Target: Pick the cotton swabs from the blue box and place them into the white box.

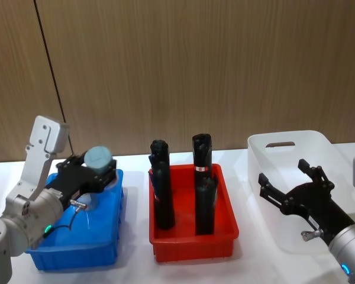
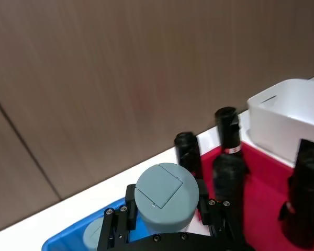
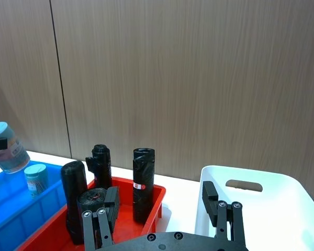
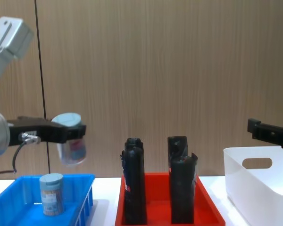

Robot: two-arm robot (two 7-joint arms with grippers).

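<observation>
My left gripper [image 1: 94,171] is shut on a cotton swab tub [image 1: 99,158] with a pale blue lid, held tilted in the air above the blue box [image 1: 77,251]. The chest view shows this tub [image 4: 70,139] clear of the box's rim. A second tub [image 4: 52,193] stands upright inside the blue box [image 4: 19,197]. At the far right sits the white box [image 1: 284,142], with my right gripper [image 1: 282,171] open over its near side and holding nothing.
A red tray [image 1: 192,236] with several tall black cylinders [image 1: 163,189] stands between the blue box and the white box. A wooden wall rises close behind the white table.
</observation>
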